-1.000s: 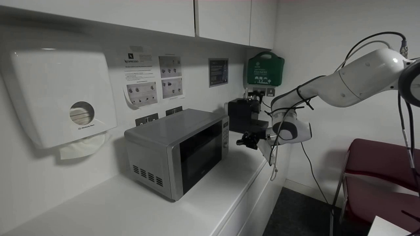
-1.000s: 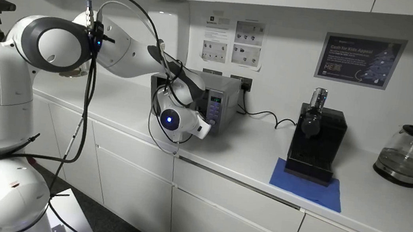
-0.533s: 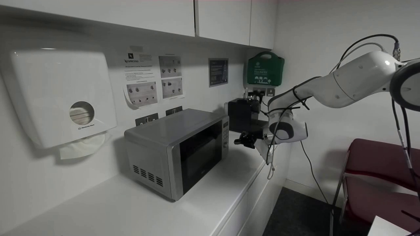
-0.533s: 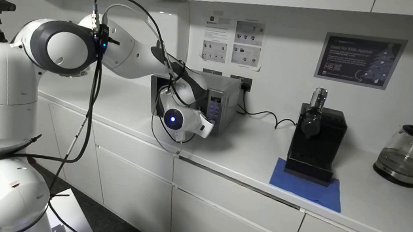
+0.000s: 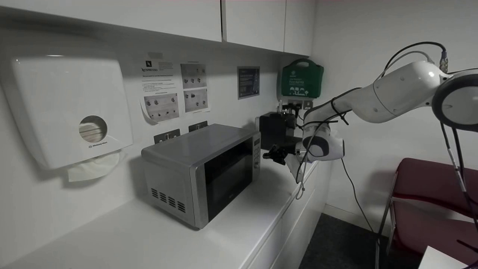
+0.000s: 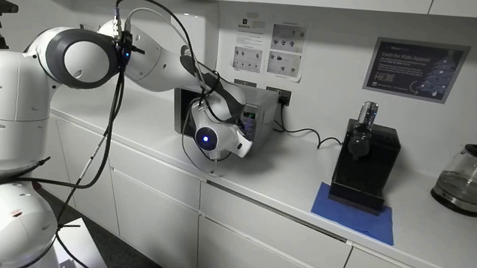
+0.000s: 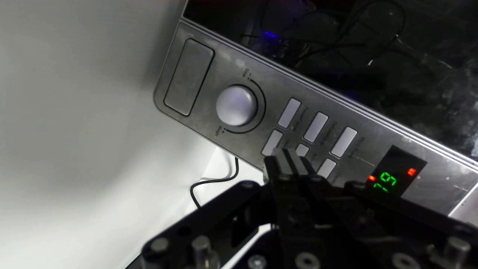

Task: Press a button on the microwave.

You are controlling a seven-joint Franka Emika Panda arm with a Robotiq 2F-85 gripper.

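Presently the tool (image 7: pixel 288 157), jaws together, faces the push buttons (image 7: pixel 344 142) of the microwave (image 5: pixel 201 175); in the wrist view, the lit display (image 7: pixel 396 171) lies at three o'clock from its tip.

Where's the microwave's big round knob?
The knob is just above centre in the wrist view, on the microwave's panel, right of the big rectangle and left of the small buttons.

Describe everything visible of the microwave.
The microwave is a silver-grey, metallic-looking box, standing upright on the white counter. Its dark-windowed door is shut; one side has vent slots. The panel carries a round knob, pale oblong buttons and a lit display. Whether the closed tool touches it is unclear.
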